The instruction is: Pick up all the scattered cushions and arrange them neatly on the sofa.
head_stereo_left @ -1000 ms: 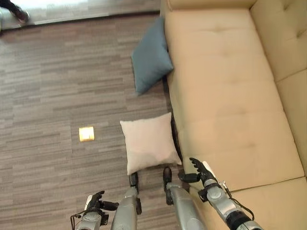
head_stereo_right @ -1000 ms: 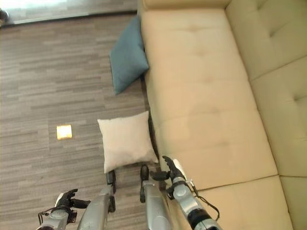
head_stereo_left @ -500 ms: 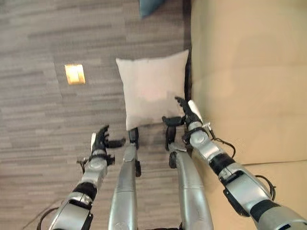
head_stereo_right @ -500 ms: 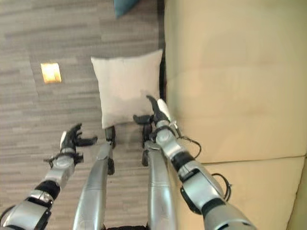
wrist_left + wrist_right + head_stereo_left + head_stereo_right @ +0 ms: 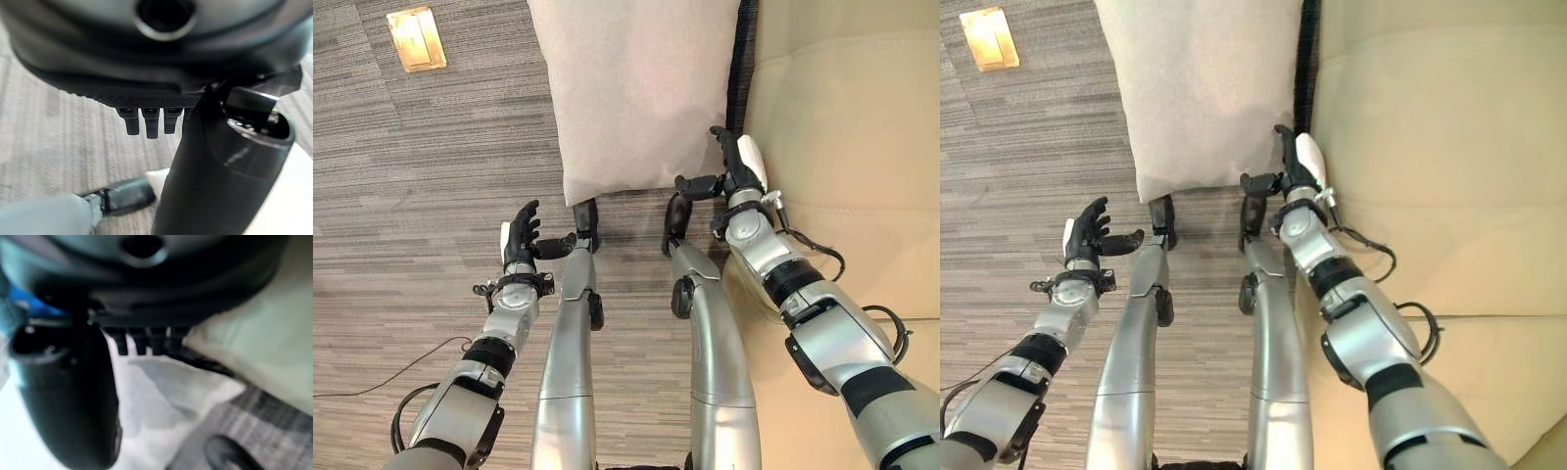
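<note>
**Both hands spread open at the near edge of the pale cushion**

Right hand: fingers straight and apart, black thumb standing out, white cover on the back of the hand, holding nothing; poised just beside the near right corner of the pale cushion, over the dark gap between cushion and sofa. Contact with the cushion cannot be told. In the right wrist view, fingers seen extended in a row, with the cushion's pale fabric directly past them.

Left hand: fingers relaxed and spread, thumb turned toward the cushion, holding nothing; held over the floor, near the cushion's near left corner but apart from it. In the left wrist view, fingers seen straight, with striped floor past them.

Pale cushion: lying flat on the floor, square-on to the sofa front, its right edge just beside the sofa base, its near edge between the two hands and slightly beyond them.

Sofa: beige upholstered seat to the right of the cushion.

Yellow square marker: flat on the floor, well to the left of the cushion, beyond the left hand.

Floor: grey-brown striped carpet tiling on the cushion's left and near sides.
</note>
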